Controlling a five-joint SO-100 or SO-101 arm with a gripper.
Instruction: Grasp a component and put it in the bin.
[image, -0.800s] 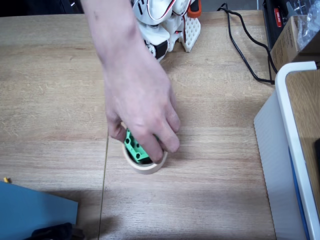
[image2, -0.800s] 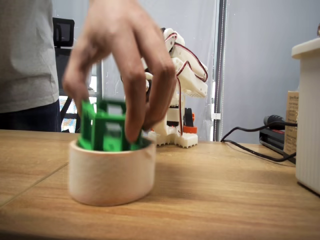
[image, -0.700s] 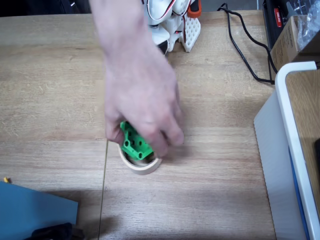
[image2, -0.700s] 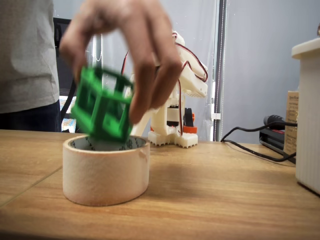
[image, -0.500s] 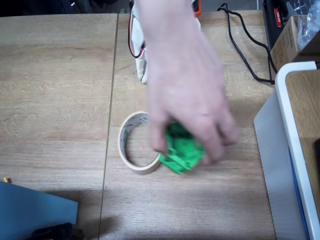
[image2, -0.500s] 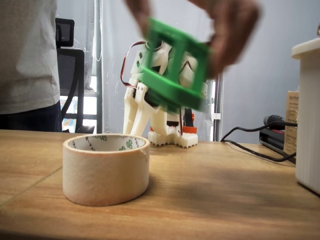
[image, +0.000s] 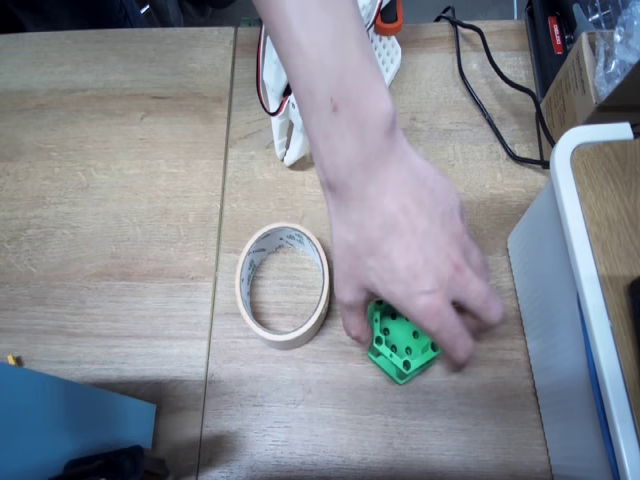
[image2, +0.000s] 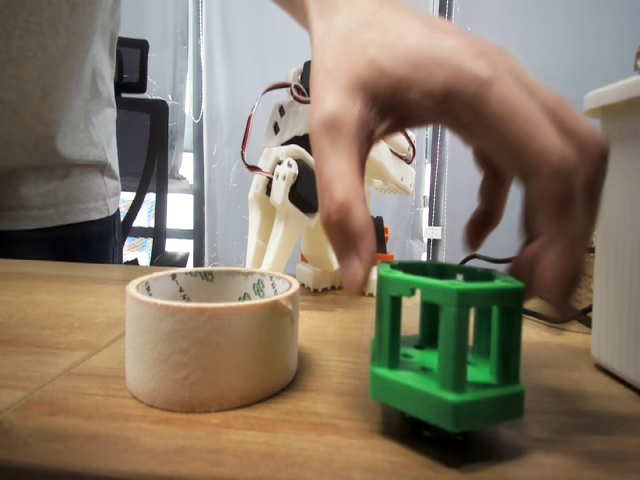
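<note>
The component (image: 402, 345) is a bright green lattice piece; it stands on the wooden table just right of the bin (image: 288, 340), a beige tape roll with nothing inside it. A person's hand (image: 400, 230) hovers over the green piece with fingertips around its top. In the low fixed view the component (image2: 445, 350) sits upright beside the bin (image2: 210, 350), under the spread hand (image2: 430, 90). My white gripper (image: 290, 150) hangs folded at the table's far edge, well apart from both; in the low fixed view the gripper (image2: 265, 250) points down behind the roll, its jaws unclear.
A large white container with a blue edge (image: 560, 280) stands at the right, close to the green piece. A black cable (image: 480, 90) and a cardboard box (image: 585, 75) lie at the back right. A blue sheet (image: 60, 420) covers the near left corner.
The hand lifted the green piece out of the tape roll, carried it right and set it on the table beside the roll. The roll now holds nothing.
</note>
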